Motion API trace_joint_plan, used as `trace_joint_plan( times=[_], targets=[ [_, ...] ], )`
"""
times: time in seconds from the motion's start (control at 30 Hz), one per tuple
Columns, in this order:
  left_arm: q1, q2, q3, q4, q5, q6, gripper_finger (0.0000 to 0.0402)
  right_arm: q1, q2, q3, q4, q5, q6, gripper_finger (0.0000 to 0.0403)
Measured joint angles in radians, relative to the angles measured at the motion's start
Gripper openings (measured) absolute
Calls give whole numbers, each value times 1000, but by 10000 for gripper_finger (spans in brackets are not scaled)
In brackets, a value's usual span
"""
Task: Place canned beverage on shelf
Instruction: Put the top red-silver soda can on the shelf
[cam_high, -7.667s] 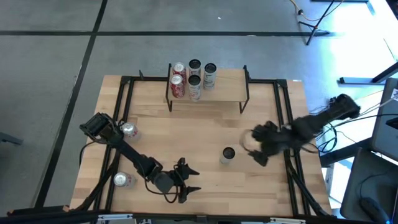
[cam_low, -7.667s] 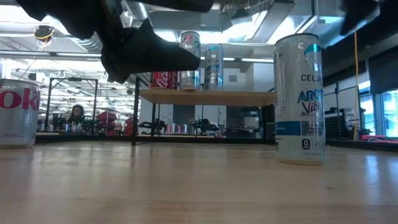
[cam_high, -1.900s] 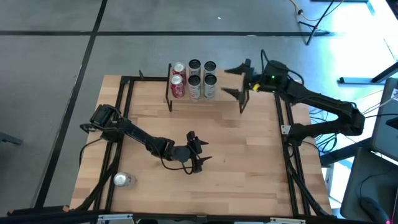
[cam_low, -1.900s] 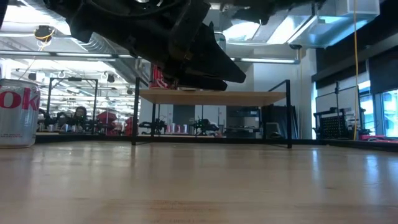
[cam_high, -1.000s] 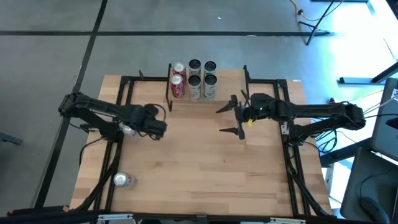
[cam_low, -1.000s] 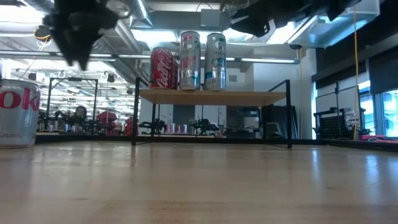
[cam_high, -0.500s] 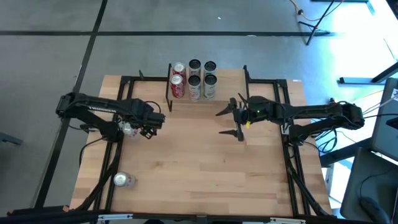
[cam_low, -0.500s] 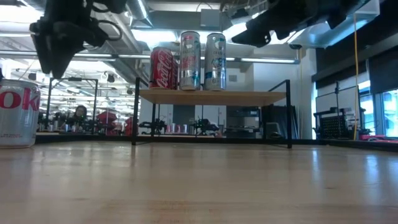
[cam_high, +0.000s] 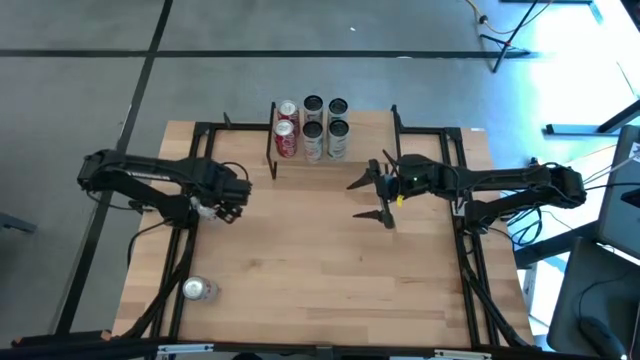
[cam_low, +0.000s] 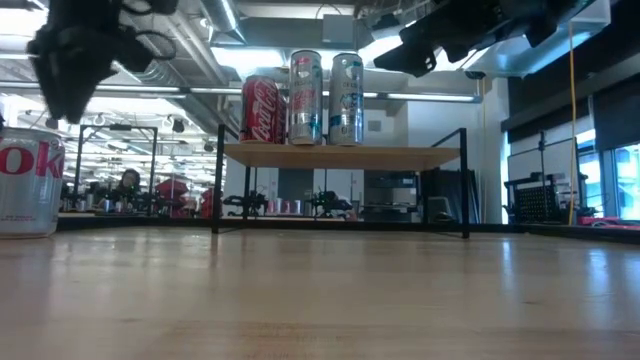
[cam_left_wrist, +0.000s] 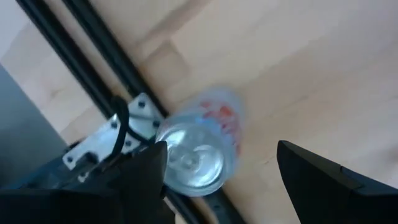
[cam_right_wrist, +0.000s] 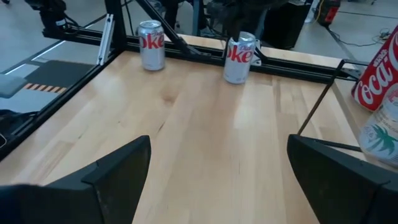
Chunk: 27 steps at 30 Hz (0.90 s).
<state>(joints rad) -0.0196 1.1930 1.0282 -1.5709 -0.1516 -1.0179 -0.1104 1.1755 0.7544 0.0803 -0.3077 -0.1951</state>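
The shelf (cam_high: 365, 140), a light plank on a black frame, stands at the table's far edge with several cans (cam_high: 312, 128) upright on its left part; it also shows in the low view (cam_low: 340, 155). A silver Diet Coke can (cam_high: 206, 209) stands upright on the table beside the left rail; it also shows in the left wrist view (cam_left_wrist: 200, 148). My left gripper (cam_high: 226, 203) hovers open above it, a little to its right, fingers pointing down (cam_left_wrist: 221, 180). My right gripper (cam_high: 368, 197) is open and empty, in the air near the shelf's right front leg.
A second Diet Coke can (cam_high: 197, 289) stands near the table's front left corner and shows large in the low view (cam_low: 25, 180). Black rails (cam_high: 188, 190) run along both table sides. The wooden tabletop's middle (cam_high: 320, 260) is bare.
My left gripper has gone toward the table's left edge and now stands over the can by the left rail, still open. The can from the table's middle now stands on the shelf; the other cans have kept their places.
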Motion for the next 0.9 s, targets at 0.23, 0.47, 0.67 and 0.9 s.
trace_joint_plan(
  times=[0.23, 0.47, 0.67, 0.9],
  targets=[
    [0, -75, -128, -1, 24, -1, 289, 0, 0, 0, 5, 0, 5, 365],
    [0, -119, -183, 3, 24, -16, 289, 0, 0, 1, 30, 0, 7, 365],
    [0, -119, -197, 38, 45, 15, 289, 0, 0, 1, 31, 0, 7, 365],
    [0, -120, -197, 110, 77, 33, 289, 0, 0, 1, 31, 0, 7, 365]
  ],
)
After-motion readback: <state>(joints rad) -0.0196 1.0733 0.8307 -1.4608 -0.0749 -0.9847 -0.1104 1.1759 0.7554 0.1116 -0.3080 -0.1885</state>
